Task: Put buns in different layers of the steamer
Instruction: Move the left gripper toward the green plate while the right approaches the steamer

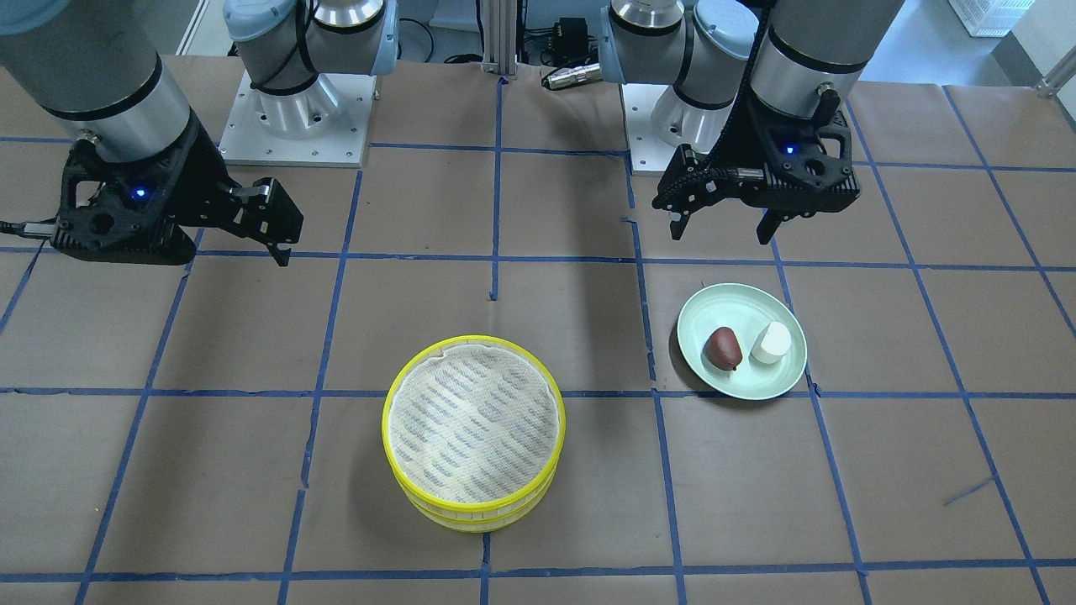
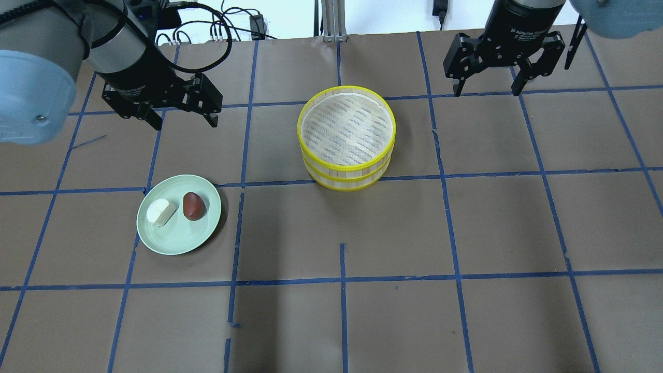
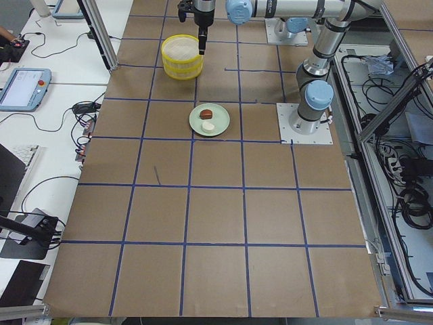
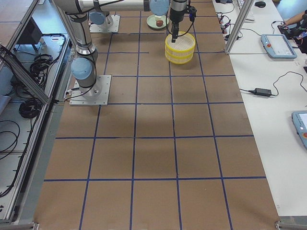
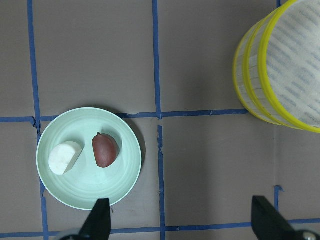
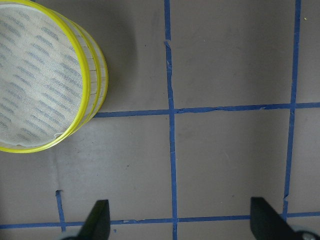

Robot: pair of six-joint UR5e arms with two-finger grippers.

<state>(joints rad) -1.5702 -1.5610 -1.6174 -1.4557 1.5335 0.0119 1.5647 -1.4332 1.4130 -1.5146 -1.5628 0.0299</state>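
Nearest: pale green plate (image 2: 176, 241) on the brown, blue-taped table (image 2: 331, 233), on the robot's left side. It carries both buns, a reddish-brown teardrop bun (image 2: 194, 205) and a white cylindrical bun (image 2: 161, 212), just beside each other. Further out, mid-table: steamer (image 2: 347, 178), two yellow-rimmed trays stacked, with cloth lining showing in the top one. Farthest: left gripper (image 2: 184, 123), jaws spread, hovering beyond the plate; right gripper (image 2: 487, 93), jaws spread, well apart from the steamer.

Silver-grey arms (image 1: 109, 92), pale blue joint caps (image 2: 31, 98), black jaws, blue indicator lights (image 1: 140, 193)
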